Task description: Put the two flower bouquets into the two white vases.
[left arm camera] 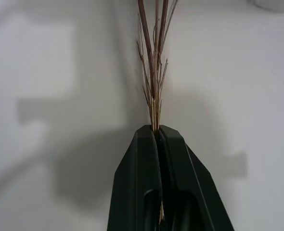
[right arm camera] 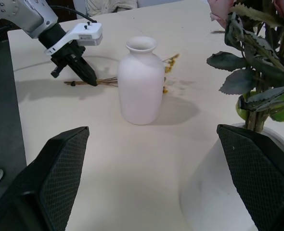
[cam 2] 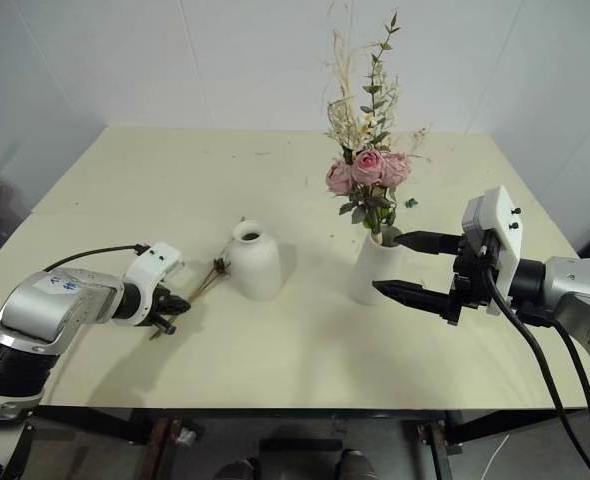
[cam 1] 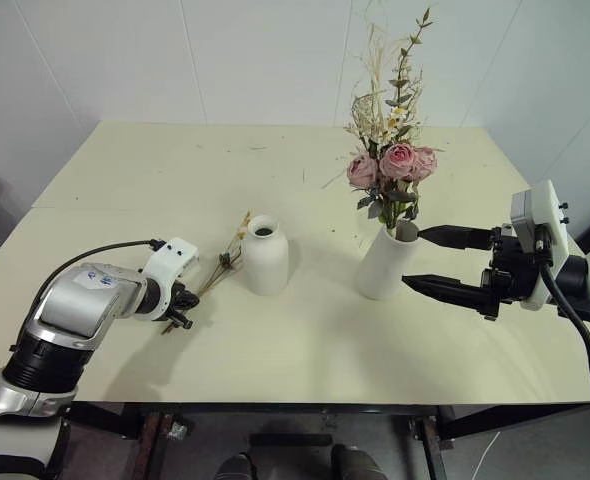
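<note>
The large bouquet (cam 1: 395, 162) of pink roses, leaves and pale grasses stands upright in the taller white vase (cam 1: 383, 268). The short bottle-shaped white vase (cam 1: 265, 255) stands to its left with nothing in it. The thin bouquet (cam 1: 225, 262) of yellow-orange dried flowers lies flat on the table just left of the short vase. My left gripper (cam 1: 183, 314) is shut on its brown stems (left arm camera: 154, 72) near their cut ends, low over the table. My right gripper (cam 1: 413, 258) is open just right of the taller vase, with one finger higher than the other and nothing between them.
The cream table (cam 1: 175, 180) stretches wide behind both vases, with small twig scraps (cam 1: 258, 149) near the back. Its front edge (cam 1: 305, 400) runs close below the grippers. A white wall rises behind the table.
</note>
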### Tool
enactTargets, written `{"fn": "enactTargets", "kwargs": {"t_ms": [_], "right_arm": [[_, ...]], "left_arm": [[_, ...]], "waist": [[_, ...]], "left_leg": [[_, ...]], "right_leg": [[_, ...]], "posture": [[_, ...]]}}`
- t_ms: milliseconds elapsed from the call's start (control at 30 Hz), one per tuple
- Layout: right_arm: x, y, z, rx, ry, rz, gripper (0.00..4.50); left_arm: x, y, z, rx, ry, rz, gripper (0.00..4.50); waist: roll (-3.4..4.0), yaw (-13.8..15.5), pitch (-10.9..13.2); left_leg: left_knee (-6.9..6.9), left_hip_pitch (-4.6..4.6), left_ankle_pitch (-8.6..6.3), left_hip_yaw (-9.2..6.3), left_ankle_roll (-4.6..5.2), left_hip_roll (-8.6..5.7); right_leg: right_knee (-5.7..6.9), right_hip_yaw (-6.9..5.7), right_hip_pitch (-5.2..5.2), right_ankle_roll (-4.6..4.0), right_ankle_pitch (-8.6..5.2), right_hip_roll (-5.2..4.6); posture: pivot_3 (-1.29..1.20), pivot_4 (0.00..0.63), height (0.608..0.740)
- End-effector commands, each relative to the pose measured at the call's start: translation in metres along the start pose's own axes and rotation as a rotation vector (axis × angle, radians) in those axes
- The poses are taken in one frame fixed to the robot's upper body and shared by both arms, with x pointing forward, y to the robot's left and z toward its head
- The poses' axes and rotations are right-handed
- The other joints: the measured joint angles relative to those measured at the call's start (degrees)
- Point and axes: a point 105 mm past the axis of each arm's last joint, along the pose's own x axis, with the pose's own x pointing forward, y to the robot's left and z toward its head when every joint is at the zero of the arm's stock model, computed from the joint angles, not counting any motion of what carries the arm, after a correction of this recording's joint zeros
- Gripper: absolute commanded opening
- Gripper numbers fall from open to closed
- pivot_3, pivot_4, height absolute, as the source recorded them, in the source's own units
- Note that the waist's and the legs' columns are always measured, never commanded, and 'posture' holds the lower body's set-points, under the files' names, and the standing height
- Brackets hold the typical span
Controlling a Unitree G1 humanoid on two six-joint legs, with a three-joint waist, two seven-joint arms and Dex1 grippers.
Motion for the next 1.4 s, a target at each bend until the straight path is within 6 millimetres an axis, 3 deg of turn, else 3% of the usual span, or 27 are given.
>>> {"fn": "enactTargets", "kwargs": {"t_ms": [33,267,333,433,633,1000,1400], "right_arm": [[-0.004,0.001,0.010,-0.050,-0.021,-0.020,4.50],[-0.006,0.002,0.008,-0.050,-0.029,-0.043,4.50],[-0.006,0.003,0.008,-0.053,-0.031,-0.049,4.50],[-0.006,0.004,0.008,-0.054,-0.040,-0.059,4.50],[-0.006,0.006,0.008,-0.058,-0.055,-0.080,4.50],[-0.010,0.015,0.006,-0.066,-0.083,-0.162,4.50],[-0.015,0.021,0.004,-0.063,-0.087,-0.225,4.50]], "left_arm": [[-0.013,0.023,0.036,0.006,-0.210,0.095,0.03],[-0.040,0.050,0.097,0.037,-0.661,0.191,0.03],[-0.045,0.045,0.112,0.088,-0.781,0.151,0.03],[-0.061,0.026,0.143,0.068,-1.041,-0.042,0.03],[-0.083,-0.001,0.164,0.054,-1.353,-0.363,0.03],[-0.078,-0.034,0.187,0.062,-1.359,-0.755,0.03],[-0.063,-0.045,0.182,0.112,-1.242,-0.852,0.03]], "waist": [[-0.01,0.0,0.0],[-0.01,0.2,0.0],[-0.01,0.2,0.0],[-0.01,0.2,0.0],[-0.02,0.2,0.0],[-0.02,0.2,0.0],[-0.03,0.1,0.0]], "left_leg": [[0.02,-0.01,0.01,0.00,0.00,0.00],[-0.01,-0.03,-0.01,0.00,0.00,-0.01],[-0.01,-0.04,-0.01,0.00,0.00,-0.02],[0.00,-0.03,-0.01,0.02,0.00,-0.03],[0.01,-0.03,-0.01,0.02,0.00,-0.03],[0.06,-0.03,-0.01,0.01,0.01,-0.05],[0.04,-0.03,-0.02,0.01,0.02,-0.04]], "right_leg": [[0.00,0.00,0.00,0.00,0.00,0.00],[0.01,-0.01,-0.01,0.45,0.26,-0.02],[0.00,-0.01,-0.01,0.71,0.40,-0.02],[-0.03,-0.01,0.01,0.72,0.41,-0.03],[-0.03,-0.01,0.05,0.76,0.43,-0.02],[0.00,0.00,0.06,0.81,0.46,-0.01],[-0.01,0.00,0.05,0.80,0.45,-0.01]], "posture": [[0.00,0.150,0.740],[0.00,0.150,0.740],[0.00,0.150,0.740],[0.00,0.150,0.740],[0.00,0.150,0.740],[0.00,0.150,0.740],[0.00,0.150,0.740]]}}
